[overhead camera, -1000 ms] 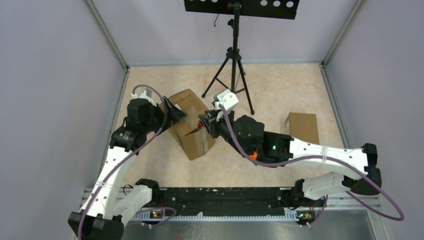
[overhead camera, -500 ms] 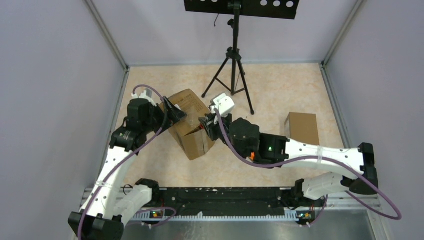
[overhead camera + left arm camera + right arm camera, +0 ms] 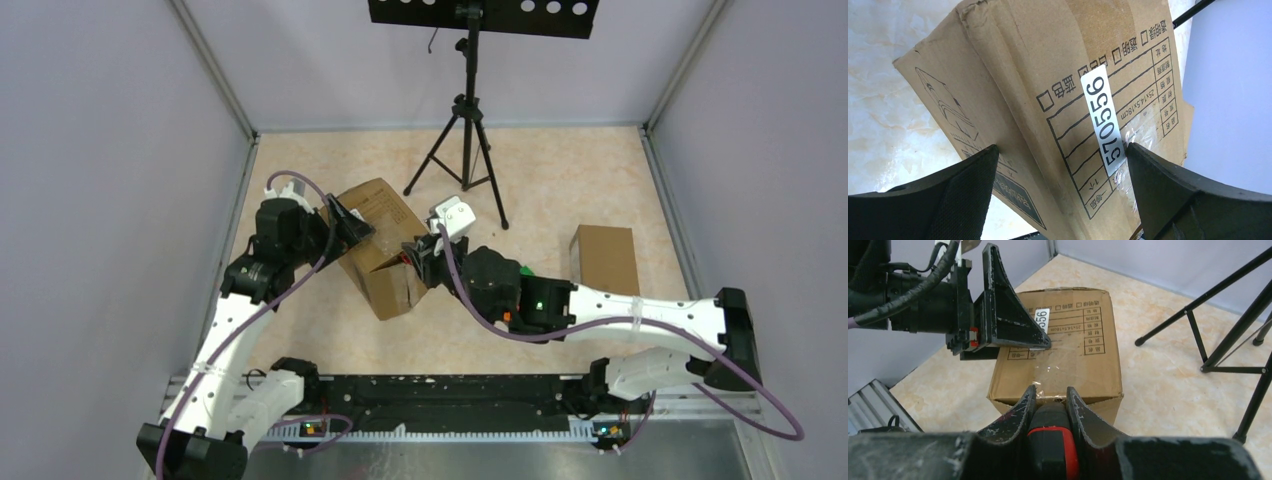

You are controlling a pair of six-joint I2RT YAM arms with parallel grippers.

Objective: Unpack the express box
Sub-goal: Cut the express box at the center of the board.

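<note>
Left gripper (image 3: 1060, 150) wide open over brown cardboard box (image 3: 1013, 60); right gripper (image 3: 1050, 392) narrow, clamping black-and-red tool (image 3: 1053, 445) at box's taped edge.

The express box (image 3: 378, 250) is plain brown corrugated cardboard, matt, printed in black, with a roughened corner edge. The clear tape (image 3: 1048, 367) on its top is glossy and catches light, and the white label (image 3: 1104, 120) is smooth. The left gripper (image 3: 1060, 165) has matt black pads (image 3: 965, 190) with a fine grainy texture. The right gripper (image 3: 1050, 395) has hard black fingers (image 3: 1015, 417), scuffed pale along the edges. The red-and-black tool (image 3: 1053, 440) between them looks like smooth plastic. The table (image 3: 560, 180) is beige and marbled, with a faint sheen.
</note>
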